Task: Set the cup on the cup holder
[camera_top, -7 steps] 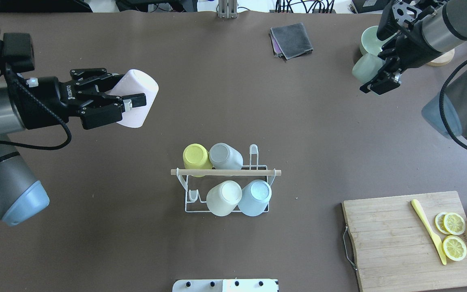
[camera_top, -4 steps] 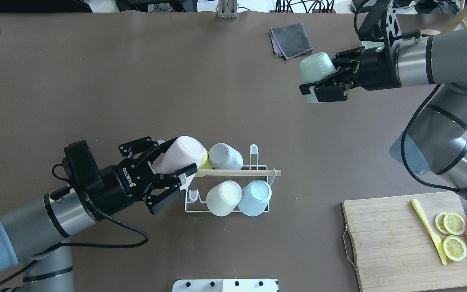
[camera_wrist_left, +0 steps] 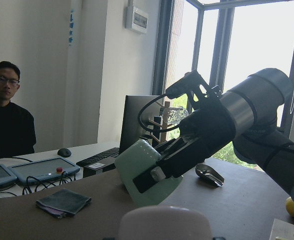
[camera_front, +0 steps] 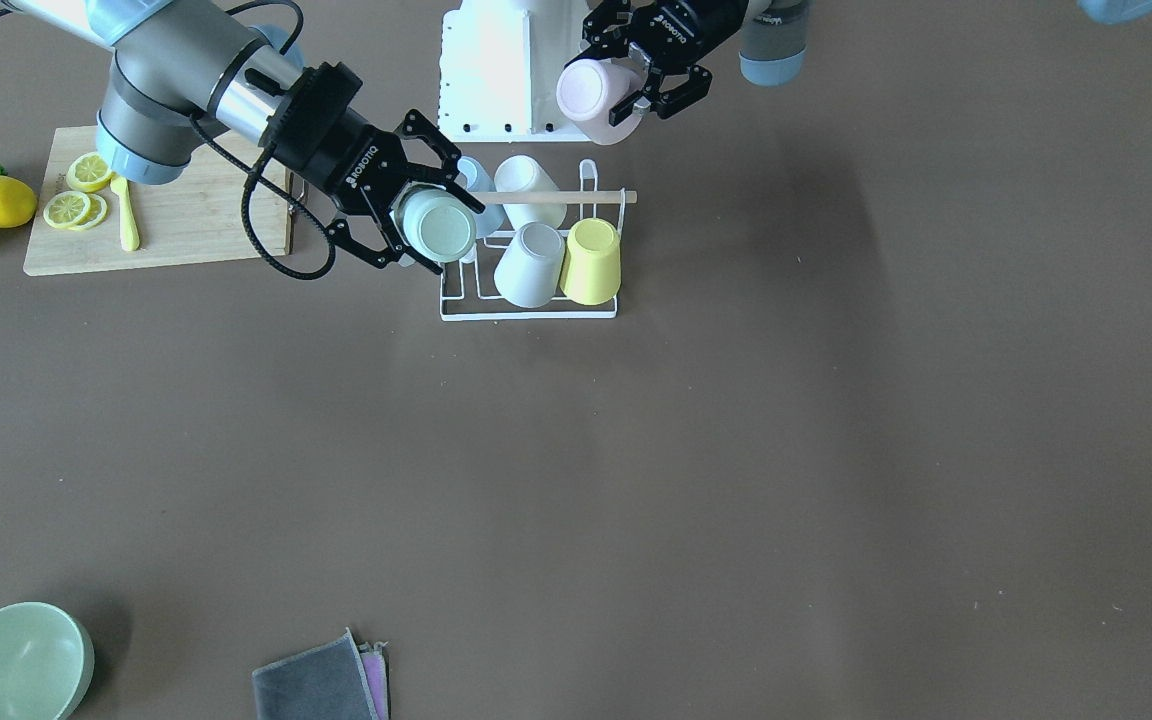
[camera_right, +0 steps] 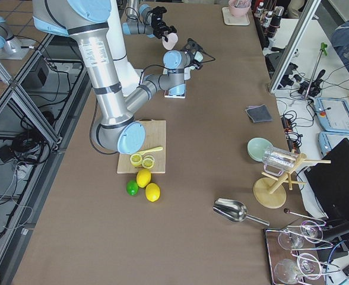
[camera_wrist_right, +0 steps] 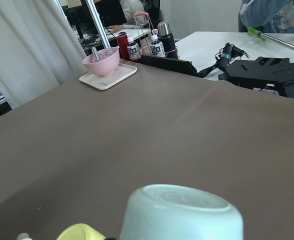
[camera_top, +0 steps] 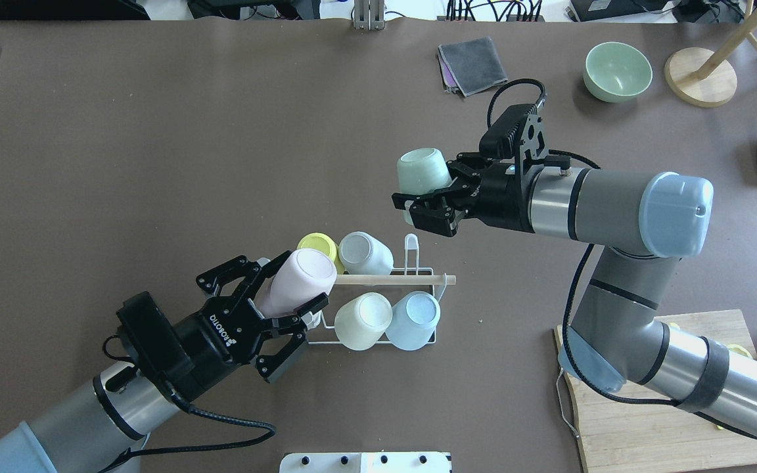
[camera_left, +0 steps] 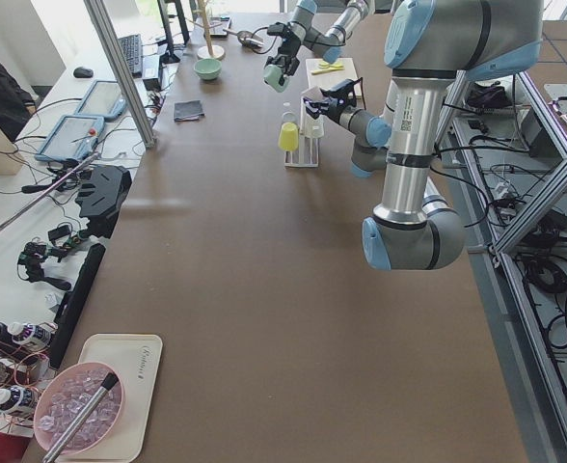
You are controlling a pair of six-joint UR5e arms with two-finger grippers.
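The cup holder [camera_top: 418, 280] is a white wire rack with a wooden rod, at mid-table. It holds a yellow cup [camera_top: 316, 244], a grey cup [camera_top: 364, 253], a cream cup [camera_top: 362, 320] and a blue cup [camera_top: 414, 320], all upside down. My left gripper [camera_top: 299, 281] is shut on a pink cup [camera_top: 296, 282], tilted over the rack's left end. My right gripper [camera_top: 421, 182] is shut on a pale green cup [camera_top: 422, 172], held in the air beyond the rack's right end. The front view shows the rack [camera_front: 526, 316], the green cup [camera_front: 439, 228] and the pink cup [camera_front: 591, 95].
A wooden cutting board [camera_top: 674, 427] with lemon slices lies at front right, partly under my right arm. A green bowl [camera_top: 617, 71] and a folded grey cloth [camera_top: 472, 64] lie at the back. A white box [camera_top: 365, 462] sits at the near edge.
My right arm has carried the green cup left and nearer, toward the rack. My left gripper has carried the pink cup nearer and slightly right, down to the rack's left end.
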